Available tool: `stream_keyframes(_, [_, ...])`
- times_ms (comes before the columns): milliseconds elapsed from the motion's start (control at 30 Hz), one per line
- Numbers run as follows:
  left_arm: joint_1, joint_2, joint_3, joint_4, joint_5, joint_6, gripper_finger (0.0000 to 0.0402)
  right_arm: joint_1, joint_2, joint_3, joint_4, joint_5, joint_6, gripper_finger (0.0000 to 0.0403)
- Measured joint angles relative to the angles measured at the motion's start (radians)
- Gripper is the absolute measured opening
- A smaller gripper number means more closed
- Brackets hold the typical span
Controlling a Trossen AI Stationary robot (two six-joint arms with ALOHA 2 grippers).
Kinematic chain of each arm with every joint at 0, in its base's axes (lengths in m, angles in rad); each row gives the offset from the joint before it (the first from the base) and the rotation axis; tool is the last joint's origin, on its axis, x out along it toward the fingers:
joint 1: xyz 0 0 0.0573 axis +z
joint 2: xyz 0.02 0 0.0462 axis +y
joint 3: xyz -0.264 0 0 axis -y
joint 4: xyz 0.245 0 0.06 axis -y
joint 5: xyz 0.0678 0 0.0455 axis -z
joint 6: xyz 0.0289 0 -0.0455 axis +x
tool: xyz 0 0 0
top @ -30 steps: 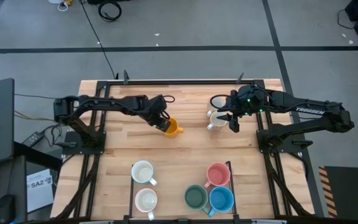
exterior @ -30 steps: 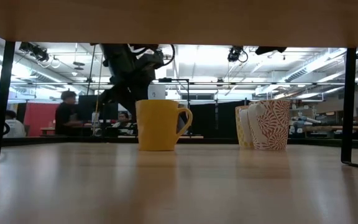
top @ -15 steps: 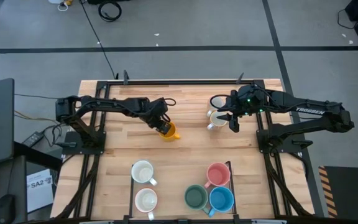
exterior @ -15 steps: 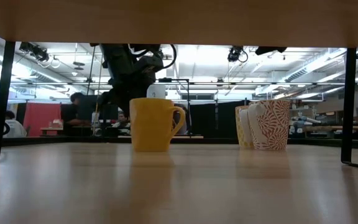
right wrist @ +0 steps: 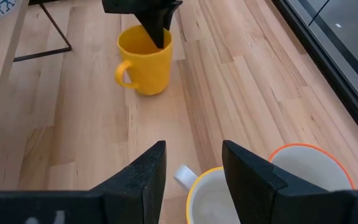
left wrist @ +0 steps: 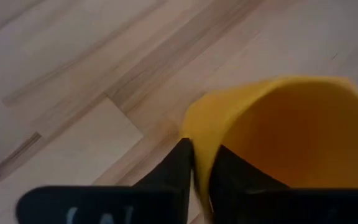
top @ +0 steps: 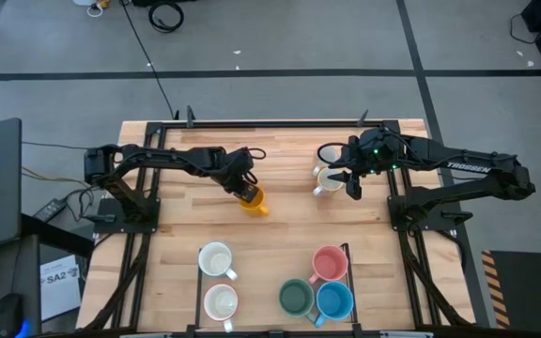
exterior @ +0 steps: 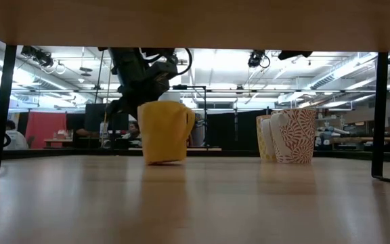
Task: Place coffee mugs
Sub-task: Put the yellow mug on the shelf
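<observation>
Mugs are being placed one at a time. Your left tool (top: 244, 191) is clamped on the rim of the yellow mug (top: 252, 199), one finger inside and one outside, mid-bench; the mug tilts slightly, seemingly just lifting. Your right tool (top: 349, 182) hangs with fingers apart above a cream mug (right wrist: 213, 198) at the far right. Nearer you stand two white mugs (top: 218, 280) and the pink, green and blue mugs (top: 317, 285). Next, carry the yellow mug clear toward those groups, keeping it level.
</observation>
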Motion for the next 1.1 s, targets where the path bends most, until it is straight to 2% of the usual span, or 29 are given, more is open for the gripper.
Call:
stream_keyframes(133, [0.000, 0.000, 0.000, 0.001, 0.001, 0.000, 0.0030, 0.000, 0.000, 0.000, 0.000, 0.000, 0.000, 0.0163])
stream_keyframes(733, [0.000, -0.012, 0.008, -0.014, 0.006, 0.040, 0.0028, 0.000, 0.000, 0.000, 0.000, 0.000, 0.001, 0.0163])
stream_keyframes(1100, [0.000, -0.023, 0.152, -0.121, 0.007, 0.089, 0.0028, 0.000, 0.000, 0.000, -0.002, 0.001, 0.000, 0.0163])
